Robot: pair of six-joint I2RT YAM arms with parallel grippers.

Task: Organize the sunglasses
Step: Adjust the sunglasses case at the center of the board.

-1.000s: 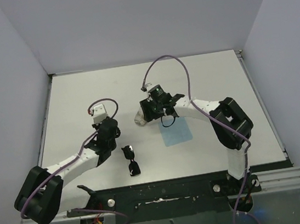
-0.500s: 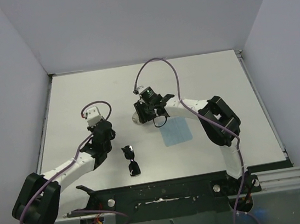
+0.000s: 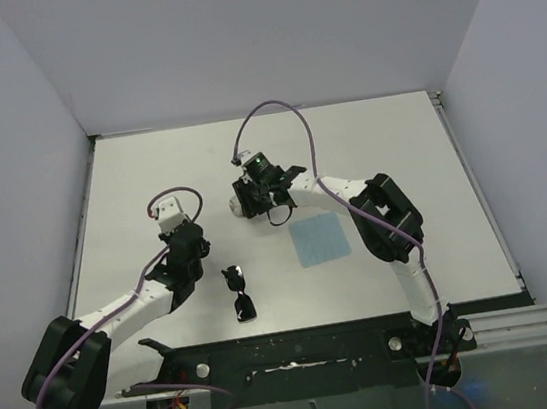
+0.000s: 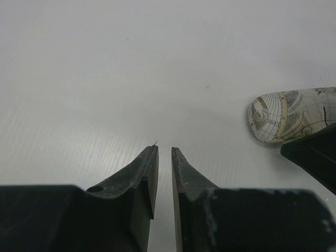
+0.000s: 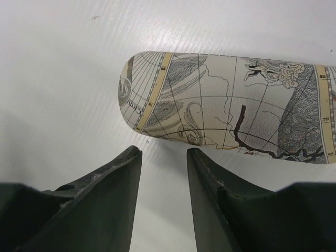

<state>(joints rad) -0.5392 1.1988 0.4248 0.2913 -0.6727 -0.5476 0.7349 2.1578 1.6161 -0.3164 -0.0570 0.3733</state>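
Right pincer [image 5: 163,152]: its 2 fingers stand partly open and grip nothing, the tips just short of the map-printed case [image 5: 226,100], which lies flat on the white surface [image 3: 397,148]. Left pincer [image 4: 164,149]: almost closed, only a thin slit between the fingers, nothing held, low over bare surface with the case's rounded end off to its right. The sunglasses [image 3: 240,292] lie near the front edge between the 2 arms, just beside the left forearm and well apart from the case. A light blue cloth [image 3: 319,239] lies right of them.
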